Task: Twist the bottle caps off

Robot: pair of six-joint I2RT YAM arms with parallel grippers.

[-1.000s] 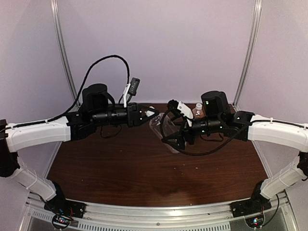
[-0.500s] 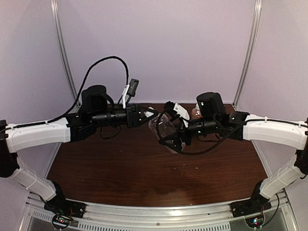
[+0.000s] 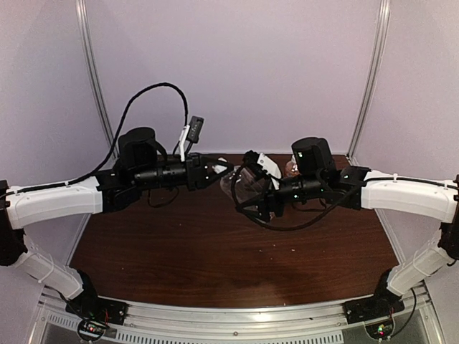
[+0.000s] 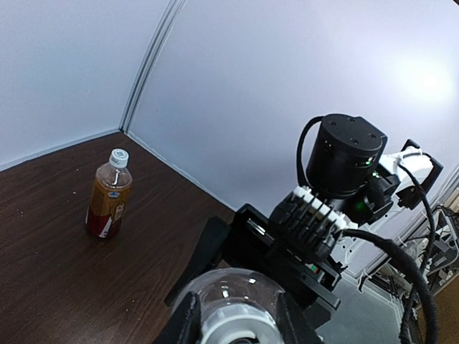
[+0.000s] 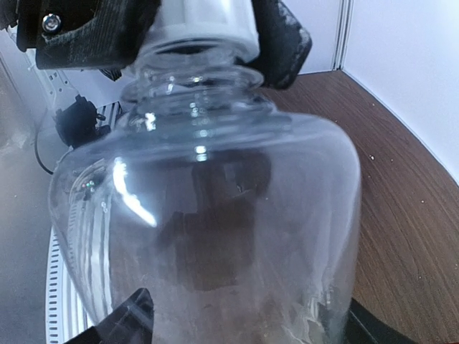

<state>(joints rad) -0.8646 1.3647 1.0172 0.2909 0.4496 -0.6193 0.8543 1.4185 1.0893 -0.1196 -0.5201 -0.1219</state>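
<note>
Top view: left gripper (image 3: 224,172) and right gripper (image 3: 249,188) met nose to nose above the far middle of the table (image 3: 179,251), the clear bottle (image 3: 235,185) between them. Whether its base touched the wood could not be told. The near half of the table was bare brown wood, and both forearms reached in across its left and right edges. Behind the right wrist, close to the back wall (image 3: 237,72) and the right corner post (image 3: 374,79), the amber bottle (image 3: 290,169) showed only as a sliver.

Left wrist view: the amber bottle stood upright and alone near the wall corner, second cap (image 4: 119,155) on its neck. It was well apart from both grippers, with open wood all round it. Low in frame, the left fingers (image 4: 185,324) sat either side of the white cap (image 4: 237,331) of the clear bottle. The right gripper's black body was just beyond.

Right wrist view: the grip showed plainly. Left jaws were closed against the white cap from both sides. The right fingers (image 5: 128,319) were closing on the clear bottle's wide body, one at each flank. The bottle's clear wall filled the frame. At right, the table's edge met a white wall (image 5: 401,64).
</note>
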